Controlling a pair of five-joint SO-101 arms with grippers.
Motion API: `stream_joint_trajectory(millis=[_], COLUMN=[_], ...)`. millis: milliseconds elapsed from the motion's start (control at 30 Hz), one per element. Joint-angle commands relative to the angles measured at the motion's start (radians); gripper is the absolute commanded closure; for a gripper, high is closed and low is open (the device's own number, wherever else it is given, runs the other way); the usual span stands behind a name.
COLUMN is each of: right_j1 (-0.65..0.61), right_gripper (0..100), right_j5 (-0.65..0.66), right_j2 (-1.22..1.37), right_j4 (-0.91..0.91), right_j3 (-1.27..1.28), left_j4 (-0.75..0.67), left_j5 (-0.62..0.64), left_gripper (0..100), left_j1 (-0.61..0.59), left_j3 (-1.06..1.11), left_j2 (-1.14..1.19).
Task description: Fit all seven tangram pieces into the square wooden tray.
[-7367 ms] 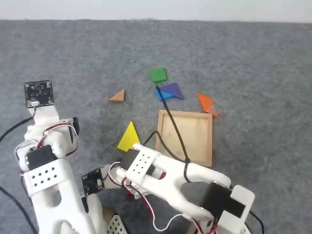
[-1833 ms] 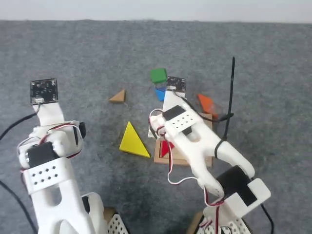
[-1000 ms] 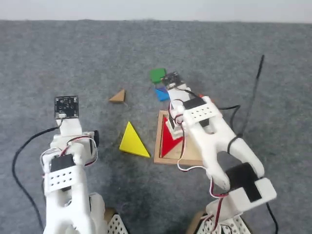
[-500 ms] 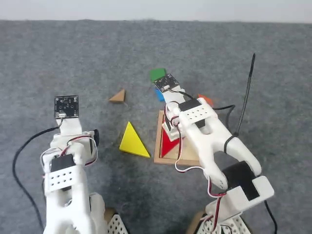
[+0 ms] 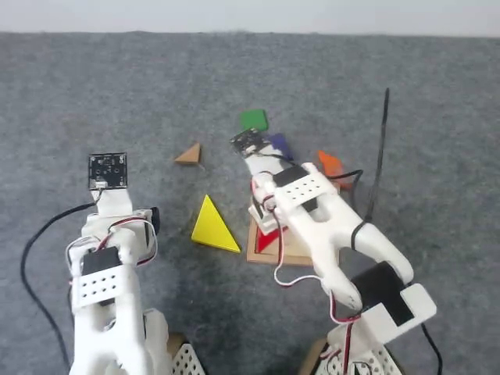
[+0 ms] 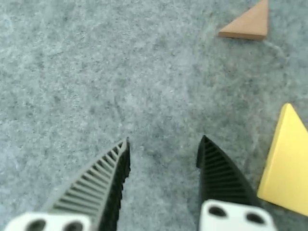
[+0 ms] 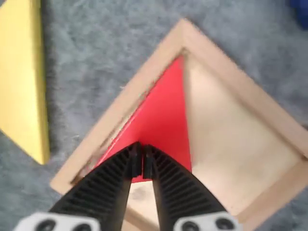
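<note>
The square wooden tray (image 7: 144,89) holds a red triangle (image 7: 166,115) that lies along one wall. My right gripper (image 7: 140,150) is shut, its tips over the red triangle's near end with nothing seen between them. In the high view the right arm (image 5: 305,195) covers most of the tray (image 5: 254,251); a bit of the red triangle (image 5: 266,239) shows. A yellow triangle (image 5: 212,226) lies left of the tray. My left gripper (image 6: 163,147) stands open above bare carpet, close to the yellow triangle (image 6: 286,161) and a tan triangle (image 6: 248,25).
Beyond the tray lie a green square (image 5: 253,119), a purple piece (image 5: 279,144) and an orange piece (image 5: 331,165); the tan triangle (image 5: 188,154) sits farther left. A blue piece (image 7: 301,7) shows past the tray's corner. The left arm (image 5: 109,234) stands at the near left.
The right arm's wrist has swung left over the tray's left side, covering more of the red triangle. The left arm has kept still over the last half second.
</note>
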Motion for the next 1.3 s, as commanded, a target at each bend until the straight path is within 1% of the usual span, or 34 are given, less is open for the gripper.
stream_joint_trajectory(millis=[0,100,267,433,567,667,733,800,933,1033,1167,1267], right_j1=[0.035,0.016,-0.036,-0.147,-0.237,-0.288,-0.323,-0.36,-0.375,-0.375,-0.389,-0.39], right_gripper=[99.0,99.0,98.4,89.8,84.3,76.5,69.8,65.6,64.5,64.5,64.5,64.4], right_j5=[0.014,0.017,0.084,0.081,0.077,-0.017,-0.077,-0.117,-0.201,-0.253,-0.262,-0.265], right_j2=[-0.147,-0.269,-0.455,-0.472,-0.375,-0.228,-0.108,0.01,0.185,0.285,0.366,0.378], right_j4=[-0.005,-0.044,-0.188,-0.194,-0.162,-0.073,-0.039,-0.01,0.035,0.061,0.077,0.102], right_j3=[0.035,0.138,0.336,0.353,0.226,0.038,-0.095,-0.229,-0.433,-0.535,-0.582,-0.601], left_j4=[-0.021,-0.021,-0.025,-0.026,-0.026,-0.026,-0.026,-0.025,-0.02,-0.02,-0.018,0.009], left_j5=[0.005,0.005,0.005,0.011,0.011,0.011,0.011,0.011,0.026,0.041,0.044,0.044], left_gripper=[77,77,77,77,77,77,77,77,77,77,77,77], left_j1=[0.029,0.035,0.035,0.029,0.028,0.028,0.028,0.026,-0.034,-0.04,-0.043,-0.044], left_j3=[-0.008,-0.008,-0.008,-0.012,-0.012,-0.012,-0.012,-0.012,-0.031,-0.033,-0.038,-0.051], left_j2=[-0.023,-0.023,-0.023,-0.023,-0.023,-0.025,-0.025,-0.025,-0.025,-0.025,-0.025,-0.025])
